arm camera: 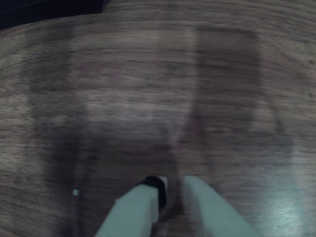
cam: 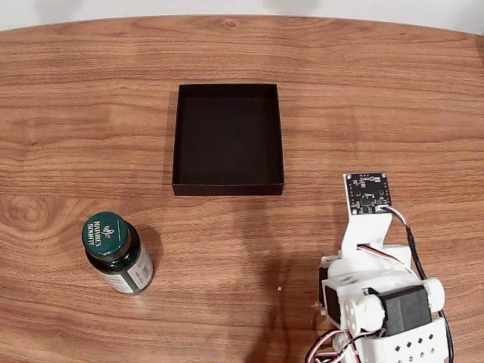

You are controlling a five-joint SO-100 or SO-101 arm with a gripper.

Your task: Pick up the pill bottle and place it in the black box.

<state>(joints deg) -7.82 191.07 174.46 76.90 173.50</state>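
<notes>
Above bare wood, end effector (arm camera: pixel 173 185) nearly closed, empty.

You have one pill bottle (cam: pixel 117 253), one black box (cam: pixel 228 139), one circuit board (cam: pixel 368 193) and one end effector (arm camera: pixel 173 190) over one desk (cam: pixel 68 113).

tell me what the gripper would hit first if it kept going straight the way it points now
Probably the bare wooden table: in the wrist view the gripper points down at it, with nothing between. Depth is blurred.
</notes>
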